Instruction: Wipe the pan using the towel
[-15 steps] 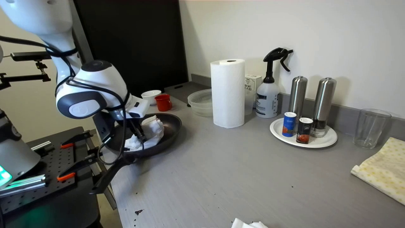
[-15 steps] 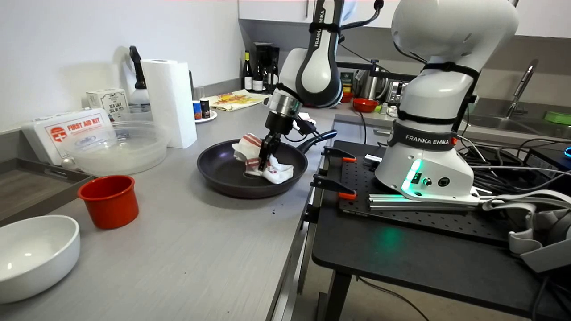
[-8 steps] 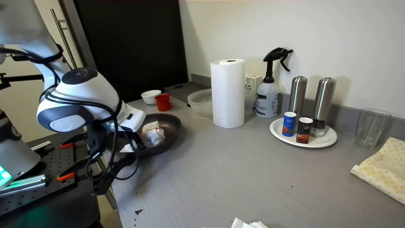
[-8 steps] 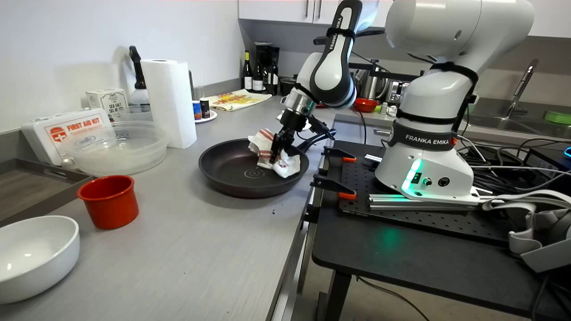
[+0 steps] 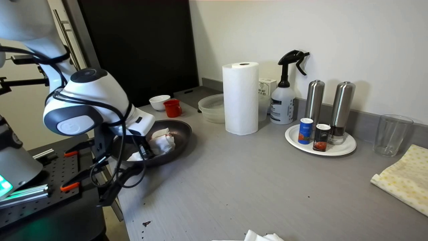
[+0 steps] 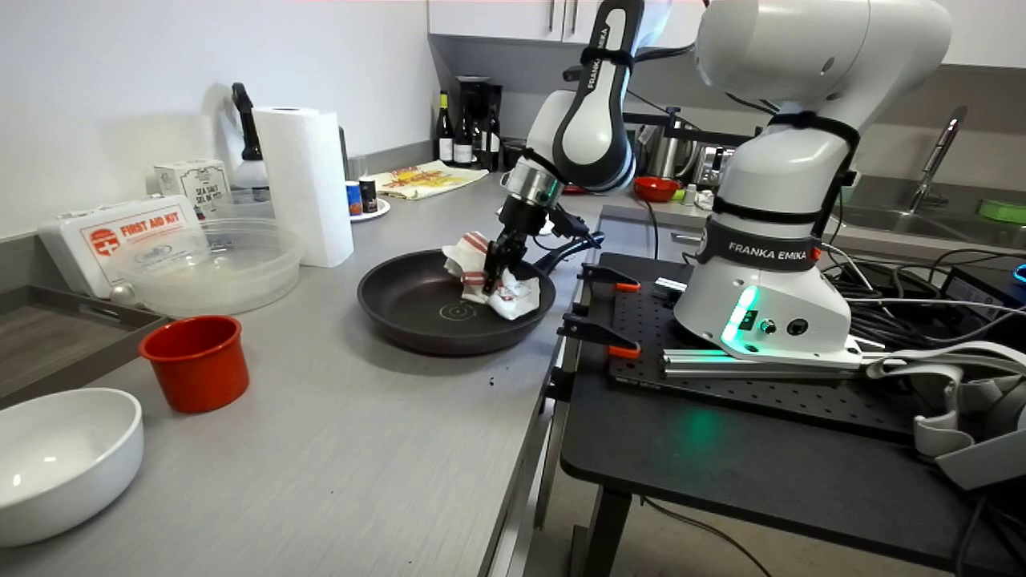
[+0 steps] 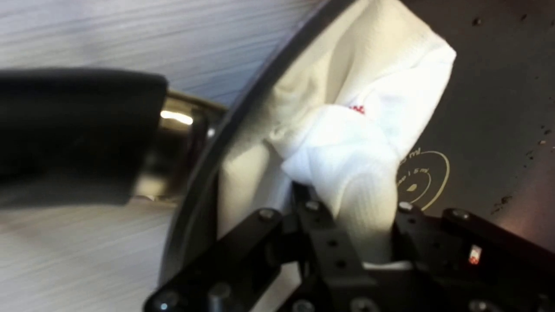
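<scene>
A dark frying pan point(image 6: 409, 300) lies on the counter by its edge; it also shows in an exterior view point(image 5: 182, 132) and in the wrist view point(image 7: 490, 99). A crumpled white towel with red stripes point(image 6: 515, 296) lies bunched in the pan on the handle side; it also shows in an exterior view point(image 5: 163, 143). My gripper point(image 6: 492, 279) points down into the pan. In the wrist view the gripper point(image 7: 353, 203) is shut on the towel point(image 7: 368, 125), with a fold between its fingers. The fingertips are partly hidden by cloth. Dark specks show on the pan floor.
The pan handle point(image 7: 78, 136) points over the counter edge. A red cup point(image 6: 196, 365), white bowl point(image 6: 64, 465), plastic tub point(image 6: 212, 268) and paper towel roll point(image 5: 240, 100) stand nearby. A plate point(image 5: 291, 138) holds shakers and grinders. Cables hang around the wrist.
Over the last second my gripper has dragged the towel from the pan's middle toward the handle side, uncovering the ring mark. In the last half second it has shifted only slightly.
</scene>
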Tool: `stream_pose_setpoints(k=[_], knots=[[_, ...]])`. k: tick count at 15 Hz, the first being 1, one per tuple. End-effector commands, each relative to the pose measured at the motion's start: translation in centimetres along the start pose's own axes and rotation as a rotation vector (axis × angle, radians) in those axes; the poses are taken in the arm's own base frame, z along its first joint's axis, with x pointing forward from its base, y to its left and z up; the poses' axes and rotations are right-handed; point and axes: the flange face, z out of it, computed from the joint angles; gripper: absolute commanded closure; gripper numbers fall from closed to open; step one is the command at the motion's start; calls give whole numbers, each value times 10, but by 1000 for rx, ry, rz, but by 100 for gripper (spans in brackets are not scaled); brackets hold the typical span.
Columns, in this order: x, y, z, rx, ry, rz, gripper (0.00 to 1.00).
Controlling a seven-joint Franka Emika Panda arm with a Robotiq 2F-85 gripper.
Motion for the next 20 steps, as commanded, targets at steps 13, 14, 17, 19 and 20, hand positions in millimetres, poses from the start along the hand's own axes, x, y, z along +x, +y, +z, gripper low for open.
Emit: stream_pose_setpoints(k=[13,14,17,19,20], knots=[[16,-152,40,-198,-168,-164,94],[16,-160,43,-213,-179,-178,94],[15,-179,52,-261,-208,-218,94],[17,-187,56,-291,-221,-237,94],[19,-188,57,-300,-225,-240,94]])
